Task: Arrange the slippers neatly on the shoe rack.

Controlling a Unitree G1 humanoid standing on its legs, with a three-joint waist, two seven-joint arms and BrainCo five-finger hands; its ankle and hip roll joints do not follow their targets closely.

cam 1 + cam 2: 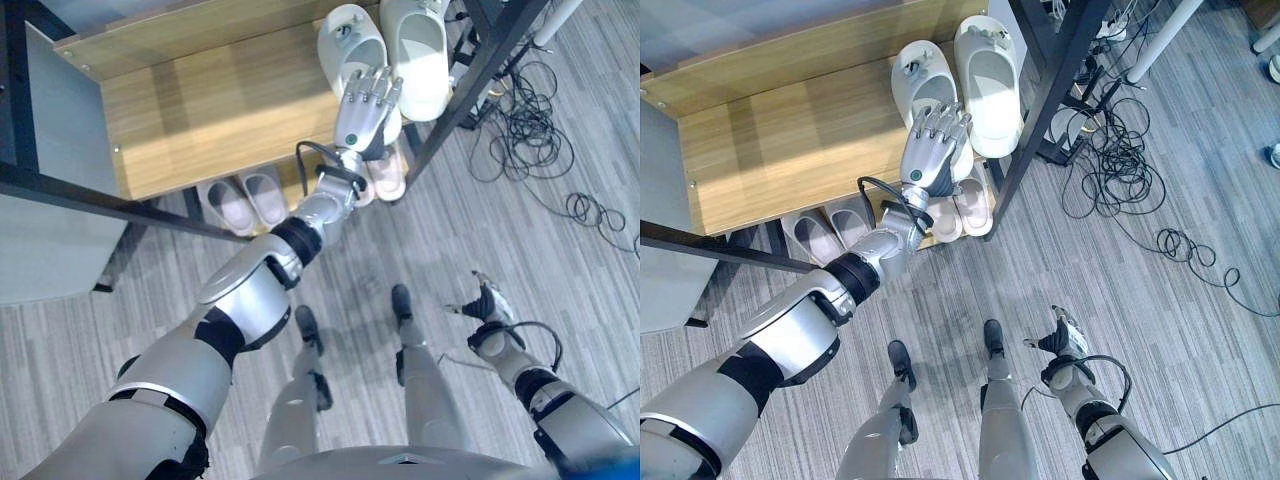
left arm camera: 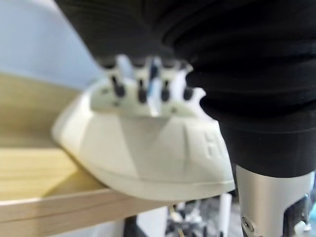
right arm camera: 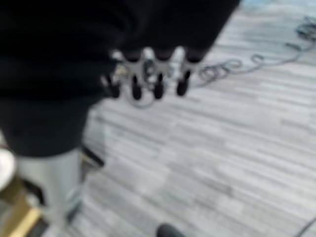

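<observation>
Two white slippers stand side by side at the right end of the shoe rack's wooden top shelf [image 1: 200,110]. My left hand [image 1: 368,105] lies open on the heel end of the left slipper [image 1: 350,45], its straight fingertips [image 2: 140,91] over the slipper's foot opening, short of the upper [image 2: 143,148]. That slipper's heel juts slightly over the shelf's front edge. The right slipper [image 1: 418,50] sits just beside it, untouched. My right hand [image 1: 1065,335] hangs low over the floor at my right side, fingers relaxed, holding nothing.
On the lower shelf stand a pale pinkish pair [image 1: 245,200] and another pair [image 1: 965,210] under my left wrist. Black frame posts [image 1: 465,85] edge the rack's right side. Loose cables [image 1: 520,125] tangle on the grey floor to the right.
</observation>
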